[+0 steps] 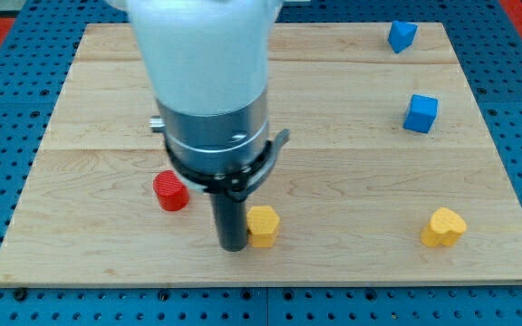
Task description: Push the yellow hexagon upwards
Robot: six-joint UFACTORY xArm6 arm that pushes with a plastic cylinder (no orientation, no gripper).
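Pale wooden planks form the board (352, 272), which rests on a blue perforated bench. My tip (233, 246), the lower end of the straight dark rod, has no claw to spread or close; it stands touching the left side of the small yellow hexagon block (263, 225) near the bottom edge. A red cylinder block (170, 191) sits just left. Toward the bottom right corner lies a yellow heart-like block (444, 226). Two blue blocks (402, 35) (420, 113) occupy the top right.
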